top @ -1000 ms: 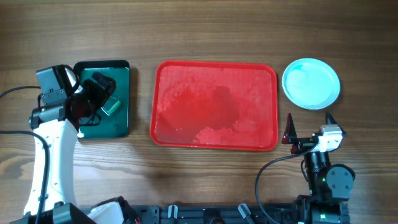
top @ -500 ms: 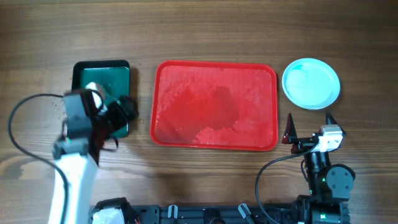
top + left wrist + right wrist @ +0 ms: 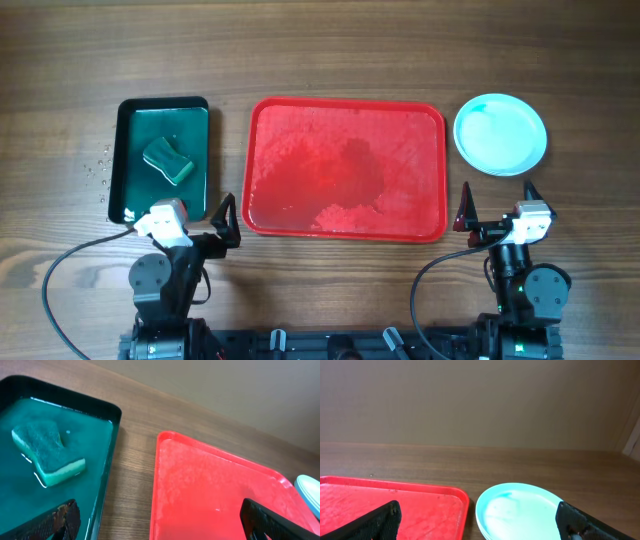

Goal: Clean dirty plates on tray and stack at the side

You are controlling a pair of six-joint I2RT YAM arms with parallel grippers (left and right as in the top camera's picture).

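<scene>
Pale turquoise round shallow plate (image 3: 500, 134): glossy, whitish centre | just ahead of right gripper (image 3: 497, 192), beside large red rectangular plastic tray (image 3: 345, 170) | right gripper spread, empty | left gripper (image 3: 162, 522) spread, empty

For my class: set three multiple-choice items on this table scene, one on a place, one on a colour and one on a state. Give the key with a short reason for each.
1. Where does the sponge lie?
A) between a gripper's fingers
B) in the dark green tray
C) on bare wood

2. What colour is the plate beside the red tray?
A) pale turquoise
B) yellow
C) black

3. How is the left gripper?
A) shut on the sponge
B) shut on a cloth
C) open, holding nothing

Key:
1 B: the overhead view shows the sponge inside that tray.
2 A: the overhead and right wrist views both show it as pale turquoise.
3 C: in the left wrist view its fingers stand wide apart with nothing between them.
</scene>
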